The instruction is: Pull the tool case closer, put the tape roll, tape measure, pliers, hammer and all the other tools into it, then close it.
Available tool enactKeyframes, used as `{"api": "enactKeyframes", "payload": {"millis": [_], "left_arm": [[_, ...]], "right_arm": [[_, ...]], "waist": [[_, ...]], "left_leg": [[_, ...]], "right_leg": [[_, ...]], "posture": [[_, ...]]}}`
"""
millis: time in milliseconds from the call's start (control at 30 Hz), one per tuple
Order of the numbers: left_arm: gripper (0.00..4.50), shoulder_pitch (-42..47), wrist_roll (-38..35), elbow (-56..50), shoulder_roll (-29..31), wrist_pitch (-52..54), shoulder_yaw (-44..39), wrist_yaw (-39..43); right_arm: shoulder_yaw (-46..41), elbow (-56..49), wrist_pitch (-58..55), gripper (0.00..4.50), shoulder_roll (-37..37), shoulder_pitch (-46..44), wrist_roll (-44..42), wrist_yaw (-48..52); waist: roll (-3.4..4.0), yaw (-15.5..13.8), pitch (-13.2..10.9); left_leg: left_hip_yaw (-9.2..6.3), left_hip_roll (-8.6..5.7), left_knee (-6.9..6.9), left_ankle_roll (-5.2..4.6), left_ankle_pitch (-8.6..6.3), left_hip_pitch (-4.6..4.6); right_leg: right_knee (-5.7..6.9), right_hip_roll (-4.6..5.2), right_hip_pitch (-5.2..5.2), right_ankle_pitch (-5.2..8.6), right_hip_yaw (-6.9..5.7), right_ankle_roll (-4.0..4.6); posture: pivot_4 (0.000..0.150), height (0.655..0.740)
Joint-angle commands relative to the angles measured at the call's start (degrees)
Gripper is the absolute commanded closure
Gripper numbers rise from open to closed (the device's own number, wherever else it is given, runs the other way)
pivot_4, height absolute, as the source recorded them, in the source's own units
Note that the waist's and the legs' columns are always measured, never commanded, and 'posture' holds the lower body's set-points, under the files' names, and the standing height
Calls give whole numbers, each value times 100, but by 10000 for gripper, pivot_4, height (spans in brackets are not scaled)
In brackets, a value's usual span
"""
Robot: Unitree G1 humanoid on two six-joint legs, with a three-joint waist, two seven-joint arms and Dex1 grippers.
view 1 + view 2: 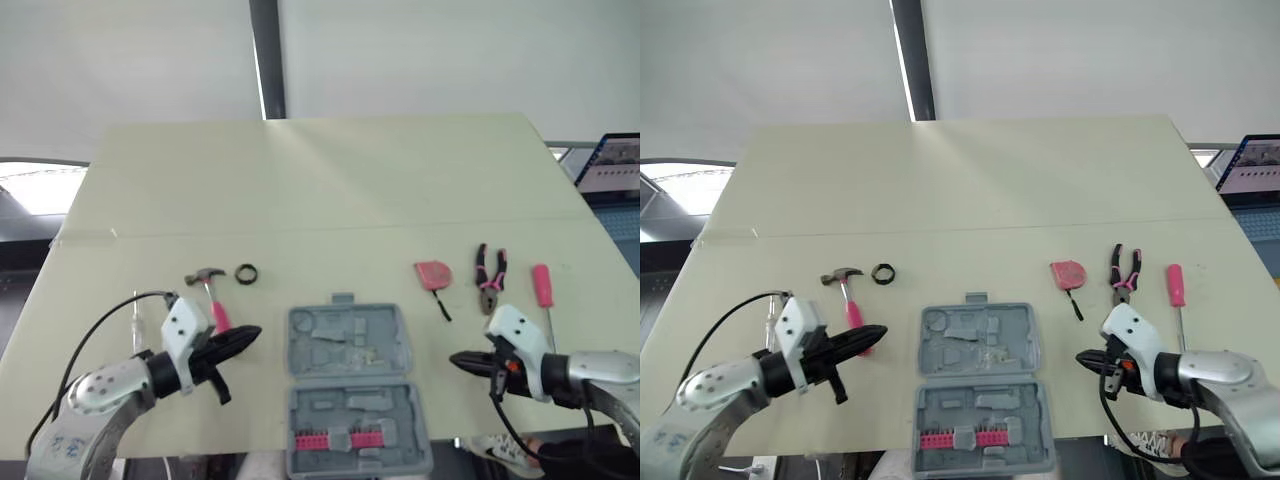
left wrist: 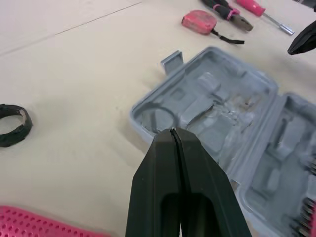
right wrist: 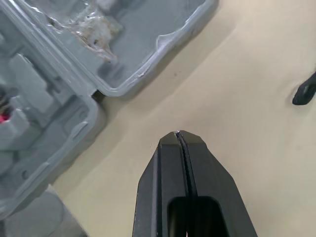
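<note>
Left gripper shut beside open tool case (image 1: 396, 342) — pink bits (image 1: 345, 440) inside

One open grey plastic tool case (image 1: 350, 340); one pink-handled steel hammer (image 1: 212, 295); one black tape roll (image 1: 247, 272). One pink tape measure (image 1: 432, 274); one pair of pink-and-black pliers (image 1: 489, 275); one pink-handled screwdriver (image 1: 541, 285).

Before me stands a wide, pale yellow table (image 1: 320, 180); a faint seam (image 1: 350, 228) crosses it from side to side; behind it I see a white wall (image 1: 450, 55), split by a dark post (image 1: 266, 55); a bright patch (image 1: 40, 188) lies low at my left; a lit screen (image 1: 615, 165) shows at my far right.
</note>
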State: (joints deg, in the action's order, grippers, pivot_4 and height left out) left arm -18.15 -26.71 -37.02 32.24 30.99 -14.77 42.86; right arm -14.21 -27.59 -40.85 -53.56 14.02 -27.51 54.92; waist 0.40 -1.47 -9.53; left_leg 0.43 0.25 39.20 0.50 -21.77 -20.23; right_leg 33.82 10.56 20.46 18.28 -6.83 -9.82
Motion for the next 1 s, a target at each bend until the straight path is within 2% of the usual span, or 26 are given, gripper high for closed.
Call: {"api": "enactKeyframes", "payload": {"millis": [33, 67, 133, 200, 233, 267, 300, 367, 400, 600, 800, 900, 1000], "left_arm": [[44517, -572, -217, -291, -92, -543, -353, 249], [42204, -751, -344, -305, -139, -608, -469, 299], [36699, -1120, -541, -322, -226, -816, -641, 473], [27162, -1345, -466, -275, -290, -1148, -701, 577], [21318, -1502, -417, -233, -344, -1357, -774, 630], [17124, -1689, -372, -168, -381, -1582, -867, 733], [11333, -1907, -301, -65, -416, -1845, -995, 858], [1891, -2278, -249, 96, -467, -2257, -1181, 1103], [0, -2418, -246, 148, -494, -2434, -1232, 1202], [0, -2890, -220, 288, -671, -3090, -1262, 1396], [0, -3010, -243, 269, -658, -3131, -1093, 1339], [0, -3009, -658, 44, -393, -2236, -1009, 1063], [0, -2732, -713, -32, -106, -1654, -1037, 714]], "right_arm": [[-591, -261, 470, 44604, 75, 323, -248, 363], [-751, -297, 453, 44918, 80, 463, -432, 534], [-1069, -362, 274, 39727, 55, 763, -870, 886], [-1239, -357, 268, 31838, 56, 940, -1064, 1068], [-1325, -319, 392, 26095, 103, 1023, -1077, 1136], [-1414, -256, 465, 22166, 138, 1105, -1138, 1244], [-1492, -196, 553, 15913, 146, 1223, -1165, 1398], [-1573, -72, 653, 6871, 122, 1374, -1216, 1663], [-1588, -26, 685, 1657, 124, 1388, -1229, 1720], [-1536, 155, 801, 766, 105, 1334, -1232, 1860], [-1348, 294, 964, 766, 46, 1274, -1012, 1846], [-1218, 226, 1308, 766, 180, 1090, -779, 1663], [-1247, -39, 1409, 766, 532, 773, -1238, 1617]], "waist": [[-2, -2, -1], [-2, -10, -1], [-3, -27, -2], [-8, -47, -3], [-8, -53, -2], [-10, -51, -2], [-11, -45, -1], [-10, -30, -1], [-10, -25, -1], [-13, -21, -1], [-14, -20, -1], [-13, -11, -1], [-13, -19, -1]], "left_leg": [[1, 0, 0, -1, 0, 1], [2, 0, 1, -1, -1, 1], [2, 0, 2, -3, -2, 1], [1, 0, 3, -5, -3, 2], [2, 0, 6, -6, -3, 2], [2, -1, 6, -6, -3, 3], [4, 0, 7, -7, -4, 4], [5, 3, 4, -8, -8, 4], [5, 4, 2, -8, -8, 4], [6, 6, 5, -11, -11, 4], [6, 6, 5, -12, -12, 5], [6, 7, 5, -12, -12, 6], [4, 11, 5, -11, -11, 6]], "right_leg": [[-1, 0, -1, 0, 0, 0], [-3, 0, -3, 0, 1, 0], [-5, 0, -5, 0, 1, 0], [-7, 0, -10, 0, 1, 0], [-10, 0, -13, 0, 1, 0], [-12, 0, -15, 0, 2, 0], [-15, 0, -15, 0, 2, -1], [-18, -2, -15, 0, 1, 0], [-21, -3, -15, 0, 0, 0], [-27, -3, -20, 0, 0, 0], [-27, -3, -20, 0, -1, 0], [-26, -4, -20, 0, -1, 0], [-25, -6, -20, 0, -1, 0]], "posture": [[1500, 7373], [1500, 7373], [1500, 7373], [1500, 7373], [1500, 7373], [1500, 7373], [1500, 7373], [1500, 7373], [1500, 7373], [1500, 7373], [1500, 7373], [1500, 7373], [1500, 7373]]}}
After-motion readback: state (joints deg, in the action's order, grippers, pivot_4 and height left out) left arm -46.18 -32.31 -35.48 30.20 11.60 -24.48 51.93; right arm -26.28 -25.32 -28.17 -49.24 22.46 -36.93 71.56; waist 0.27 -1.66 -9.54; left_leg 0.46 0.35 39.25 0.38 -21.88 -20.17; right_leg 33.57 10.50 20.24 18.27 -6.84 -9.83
